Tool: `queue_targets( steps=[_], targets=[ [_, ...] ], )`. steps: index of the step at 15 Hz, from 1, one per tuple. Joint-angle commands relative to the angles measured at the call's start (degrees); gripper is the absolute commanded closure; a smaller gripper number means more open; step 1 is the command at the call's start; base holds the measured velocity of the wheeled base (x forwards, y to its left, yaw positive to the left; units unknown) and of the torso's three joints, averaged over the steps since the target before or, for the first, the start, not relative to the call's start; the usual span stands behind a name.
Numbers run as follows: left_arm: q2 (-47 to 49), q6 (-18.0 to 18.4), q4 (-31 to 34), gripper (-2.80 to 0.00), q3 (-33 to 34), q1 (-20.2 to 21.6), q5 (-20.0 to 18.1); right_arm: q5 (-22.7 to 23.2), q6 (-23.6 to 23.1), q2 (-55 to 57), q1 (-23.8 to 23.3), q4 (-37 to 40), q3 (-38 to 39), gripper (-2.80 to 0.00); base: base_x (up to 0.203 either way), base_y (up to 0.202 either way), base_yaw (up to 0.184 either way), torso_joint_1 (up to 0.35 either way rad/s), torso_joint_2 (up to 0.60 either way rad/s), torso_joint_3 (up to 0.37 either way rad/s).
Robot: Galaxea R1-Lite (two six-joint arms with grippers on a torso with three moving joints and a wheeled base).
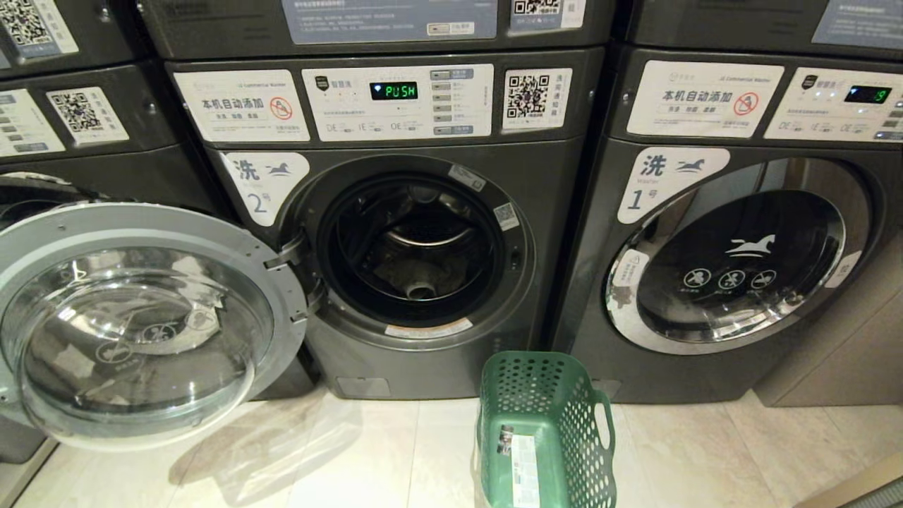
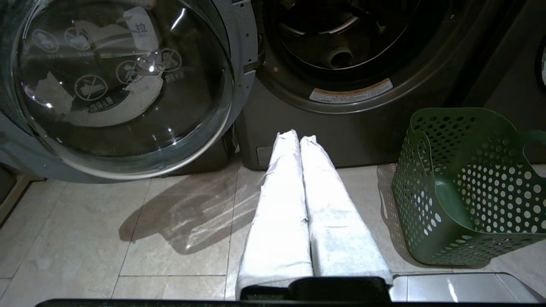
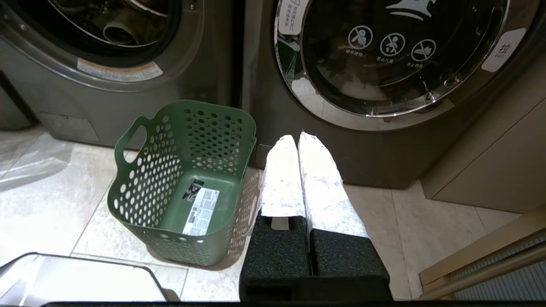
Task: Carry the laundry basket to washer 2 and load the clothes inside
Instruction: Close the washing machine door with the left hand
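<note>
Washer 2 (image 1: 423,233) stands wide open, its door (image 1: 134,324) swung out to the left, and the display above reads PUSH. Deep in the drum there's a bundle of greyish fabric, the clothes (image 1: 423,271), but it's dark in there and the shape is hard to make out. The basket (image 1: 543,430) sits on the floor (image 1: 317,458) between washer 2 and washer 1 (image 1: 734,268), just in front of them; its near end is cut off at the bottom of the head view. From the right wrist camera it's empty, only a printed label on its floor. Washer 1's door is closed. A third machine at far left is mostly hidden behind the open door.

Neither arm shows from the head camera. The left gripper (image 2: 298,138) hangs low over the tiles facing washer 2, fingers pressed together, holding nothing. The right gripper (image 3: 300,138) is clenched and empty, just beside the basket, facing washer 1.
</note>
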Motion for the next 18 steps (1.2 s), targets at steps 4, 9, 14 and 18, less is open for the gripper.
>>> queue_targets(
  steps=[4, 9, 14, 18],
  targets=[
    [0.0, 0.02, -0.02, 0.0, 0.09, 0.0, 0.01, -0.06, 0.12, 0.09, 0.02, 0.0, 0.0, 0.0, 0.0, 0.0, 0.0, 0.001, 0.0, 0.183],
    [0.09, 0.1, -0.1, 0.0, 0.09, 0.0, -0.13, 0.21, -0.48, 0.09, 0.02, -0.09, 0.09, 0.0, 0.0, 0.0, 0.0, 0.0, 0.0, 0.022],
    [0.95, 5.37, -2.21, 0.0, -7.7, 0.0, -0.08, -0.31, 0.55, 0.09, -0.05, -0.09, 0.0, 0.0, 0.0, 0.0, 0.0, 0.0, 0.0, 0.0],
    [15.06, 8.04, 4.7, 0.0, -32.7, 0.43, 2.74, -0.23, 0.16, 0.09, 0.02, -0.11, 0.0, 0.0, 0.0, 0.0, 0.0, 0.0, 0.0, 0.0]
  ],
)
